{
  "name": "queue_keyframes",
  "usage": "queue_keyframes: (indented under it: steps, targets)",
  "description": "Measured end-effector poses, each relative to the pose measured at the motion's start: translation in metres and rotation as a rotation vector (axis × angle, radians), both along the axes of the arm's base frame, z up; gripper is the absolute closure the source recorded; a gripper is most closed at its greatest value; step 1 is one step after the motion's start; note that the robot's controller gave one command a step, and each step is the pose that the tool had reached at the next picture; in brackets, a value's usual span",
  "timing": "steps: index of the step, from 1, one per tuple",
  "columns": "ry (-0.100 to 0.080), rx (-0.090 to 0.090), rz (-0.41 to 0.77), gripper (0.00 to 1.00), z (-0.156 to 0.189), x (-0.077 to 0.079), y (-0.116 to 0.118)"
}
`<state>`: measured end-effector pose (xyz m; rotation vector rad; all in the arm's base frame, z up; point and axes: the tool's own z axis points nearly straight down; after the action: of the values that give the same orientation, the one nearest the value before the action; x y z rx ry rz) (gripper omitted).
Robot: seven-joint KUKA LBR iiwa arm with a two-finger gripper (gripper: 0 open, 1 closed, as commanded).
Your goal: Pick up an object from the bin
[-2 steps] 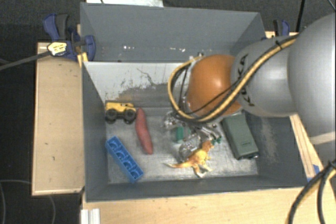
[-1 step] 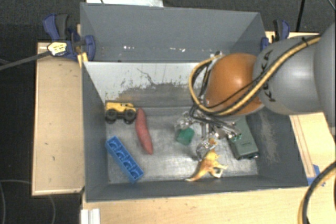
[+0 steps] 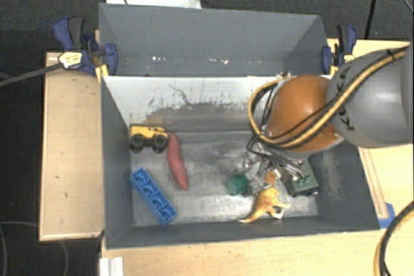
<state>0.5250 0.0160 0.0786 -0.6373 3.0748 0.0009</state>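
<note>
Currently the end effector (image 3: 261, 171) is hanging low over the floor of the grey bin (image 3: 213, 42), beneath the arm's round orange cover (image 3: 299, 114) and its looped black-and-yellow cables (image 3: 257, 114). Whether it is standing apart or together cannot be told, since its metal tip is showing as a small tangle under the cover.

Three small things are crowding close around it. A green lump (image 3: 237, 185) is lying just beside it, to the view's left and slightly nearer the bin's front wall; whether the two are touching cannot be told. An orange-yellow toy dinosaur (image 3: 265, 205) is lying just in front of it, toward that same front wall. A dark box-shaped piece (image 3: 303, 185) is lying just beside it on the view's right, partly tucked under the arm.

Well apart from the end effector, off to the view's left, a red sausage-shaped piece (image 3: 178, 165) is lying lengthwise. Past it, a yellow toy truck (image 3: 149, 138) is sitting on black wheels toward the back. A blue studded brick (image 3: 154, 196) is lying slantwise toward the front left corner.
</note>
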Motion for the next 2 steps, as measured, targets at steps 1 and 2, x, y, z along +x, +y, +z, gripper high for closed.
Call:
queue_keyframes:
  steps: [1, 2]
  targets:
    - [0.0, 0.0, 0.0, 1.0, 0.0, 0.0, 0.0]
    - [-0.001, 0.0, -0.063, 1.0, 0.102, -0.016, -0.017]
